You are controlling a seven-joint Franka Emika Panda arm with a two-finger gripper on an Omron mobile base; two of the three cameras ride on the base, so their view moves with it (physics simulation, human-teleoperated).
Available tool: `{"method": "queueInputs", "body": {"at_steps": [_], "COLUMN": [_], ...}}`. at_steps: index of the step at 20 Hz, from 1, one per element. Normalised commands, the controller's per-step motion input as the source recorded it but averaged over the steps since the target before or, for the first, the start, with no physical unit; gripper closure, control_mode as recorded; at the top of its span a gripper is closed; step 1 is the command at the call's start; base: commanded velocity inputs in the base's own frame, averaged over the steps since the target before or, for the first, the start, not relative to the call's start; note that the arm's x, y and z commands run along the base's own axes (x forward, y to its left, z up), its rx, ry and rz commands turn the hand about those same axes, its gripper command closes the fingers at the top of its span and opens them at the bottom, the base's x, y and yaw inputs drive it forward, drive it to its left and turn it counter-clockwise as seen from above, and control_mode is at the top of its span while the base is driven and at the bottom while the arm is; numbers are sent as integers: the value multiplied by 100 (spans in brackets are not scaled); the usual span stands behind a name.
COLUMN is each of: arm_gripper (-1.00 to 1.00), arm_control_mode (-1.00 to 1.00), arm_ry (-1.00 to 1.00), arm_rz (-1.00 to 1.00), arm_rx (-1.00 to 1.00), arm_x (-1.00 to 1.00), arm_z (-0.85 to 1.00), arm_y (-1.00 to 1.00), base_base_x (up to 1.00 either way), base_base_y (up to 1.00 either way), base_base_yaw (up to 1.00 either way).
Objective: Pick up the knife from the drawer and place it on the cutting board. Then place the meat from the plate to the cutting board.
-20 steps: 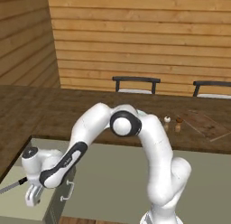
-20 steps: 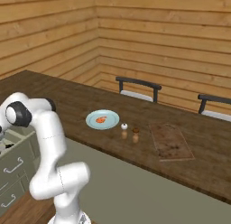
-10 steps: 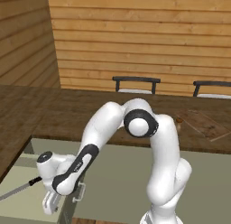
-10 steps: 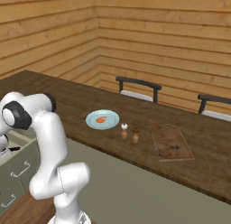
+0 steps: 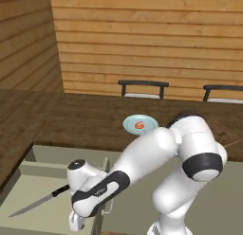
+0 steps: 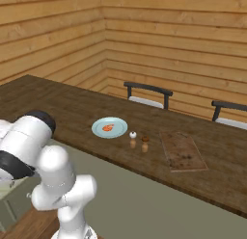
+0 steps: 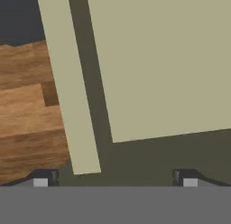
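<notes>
- The drawer (image 5: 28, 201) is seen pulled out at the lower left of the left base view, so that its shallow inside lies open from above; this is judged to be why the arm is bent low beside it.
- The knife (image 5: 40, 202) is seen lying flat on the drawer floor, its black handle towards the arm and its blade pointing away to the left, free of any grip.
- The gripper (image 7: 115, 179) is held low at the drawer's front corner; in the hand view the drawer's pale rim and floor are looked down upon, with wooden flooring to one side.
- The jaws are spread to their full width, and nothing is held or touched between them.
- The plate (image 6: 109, 127) is seen on the dark table with the meat (image 6: 109, 127) resting on it.
- The cutting board (image 6: 182, 151) is seen lying bare further along the table, well apart from the plate, with two small shakers (image 6: 139, 141) between them; both placements are judged as not yet done.
</notes>
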Motion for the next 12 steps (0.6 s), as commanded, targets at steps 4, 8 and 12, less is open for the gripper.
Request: {"method": "queueInputs", "body": {"at_steps": [4,8,12], "arm_gripper": [-100,-100,-100], "arm_control_mode": [-100,-100,-100], "arm_ry": [5,2,15], "arm_rz": [-22,-37,-42], "arm_rx": [8,5,1], "arm_x": [43,98,95], "arm_z": [100,72,2], "arm_y": [-27,9,76], "base_base_x": [0,0,0], "base_base_y": [0,0,0], "base_base_yaw": [0,0,0]}}
